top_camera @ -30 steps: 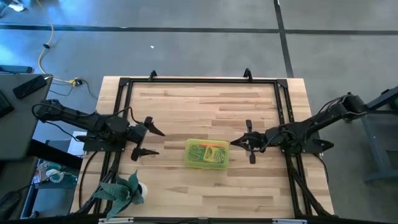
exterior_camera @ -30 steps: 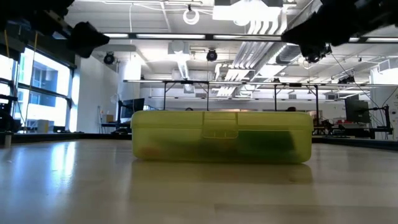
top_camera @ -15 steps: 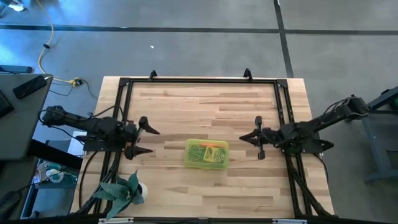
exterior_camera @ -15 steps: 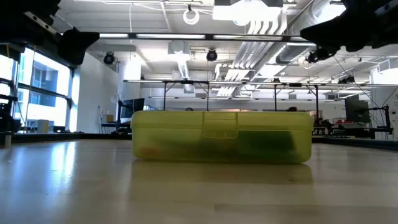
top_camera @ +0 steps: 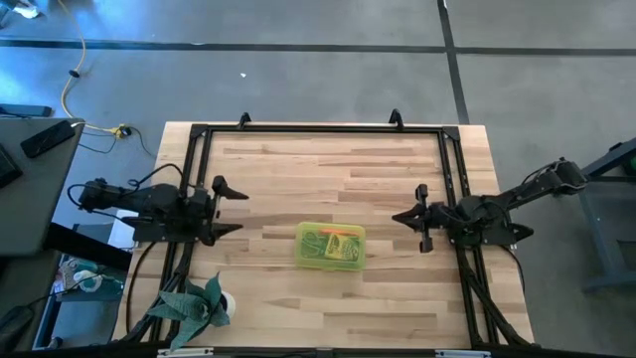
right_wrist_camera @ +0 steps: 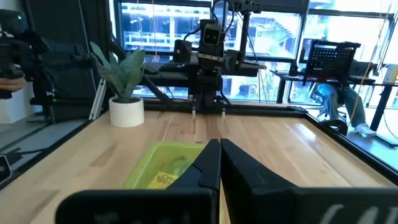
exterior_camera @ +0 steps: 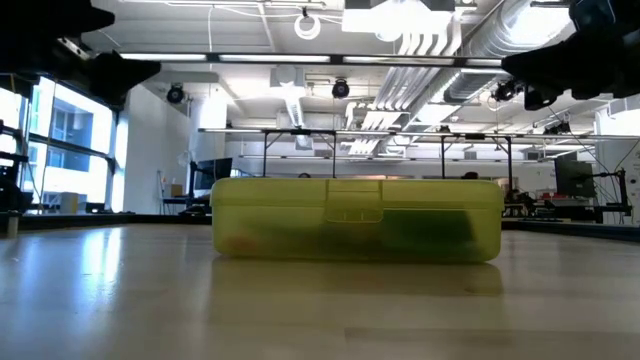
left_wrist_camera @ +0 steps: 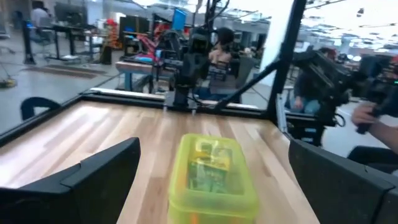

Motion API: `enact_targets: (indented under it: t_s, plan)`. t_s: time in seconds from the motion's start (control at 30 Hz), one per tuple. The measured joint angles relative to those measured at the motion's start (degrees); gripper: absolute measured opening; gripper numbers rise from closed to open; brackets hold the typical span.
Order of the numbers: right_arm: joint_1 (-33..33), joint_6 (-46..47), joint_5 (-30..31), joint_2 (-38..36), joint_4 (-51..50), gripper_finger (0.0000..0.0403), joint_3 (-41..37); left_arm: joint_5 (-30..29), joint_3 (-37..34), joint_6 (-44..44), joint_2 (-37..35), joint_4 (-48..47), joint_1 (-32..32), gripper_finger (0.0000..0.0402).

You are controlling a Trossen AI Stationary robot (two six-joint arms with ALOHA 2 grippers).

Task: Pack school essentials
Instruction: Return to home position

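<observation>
The left gripper [top_camera: 237, 210] hangs over the left side of the table [top_camera: 328, 169]. Its two fingers are spread far apart and hold nothing. In the left wrist view the dark fingers [left_wrist_camera: 93, 177] stand wide on each side, and the yellow case [top_camera: 303, 261] shows between them, farther off.

The right gripper [top_camera: 399, 216] hangs over the right side of the table. Its fingers [right_wrist_camera: 239, 165] are pressed tight together with nothing between them. It points toward the case but is well apart from it.

The yellow case lies flat near the middle of the table, between the two grippers. No gripper touches it. Its lid is down, and the low view shows the small latch [exterior_camera: 353, 213] in the middle of the front wall.

The school things [top_camera: 333, 245] are inside the case. They show through the see-through lid as green, orange and yellow shapes. The yellow one is a box of crayons.

A green plant [top_camera: 191, 301] in a white pot [top_camera: 228, 304] stands at the near left corner of the table, away from the case.
</observation>
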Motion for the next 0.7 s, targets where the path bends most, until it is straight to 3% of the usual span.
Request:
enact_targets:
  t_s: [0.1, 0.27, 0.43, 0.57, 0.7]
  plan:
    - [0.00, -0.90, 0.12, 0.07, -0.71, 0.0000, 0.00, 2.25, 0.00, -0.13, -0.58, -0.32, 0.37, 0.0399]
    - [-0.77, -2.15, 6.35, 0.10, -3.09, 0.0000, 0.00, 3.04, -0.54, -0.81, -0.54, -1.42, 0.37, 0.0399]
    - [-2.00, -2.15, 8.27, 0.09, -3.11, 0.0000, 0.00, 3.63, -4.59, -1.00, 0.53, 5.33, 0.37, 0.0399]
    - [-2.40, -1.94, 8.31, 0.17, -3.92, 0.0000, -0.02, -0.80, -4.50, -0.04, 0.86, 5.54, 0.37, 0.0399]
    - [-2.40, -1.73, 8.11, 0.17, -5.39, 0.0000, -0.02, -1.62, -4.50, 0.23, 1.17, 5.53, 0.37, 0.0399]
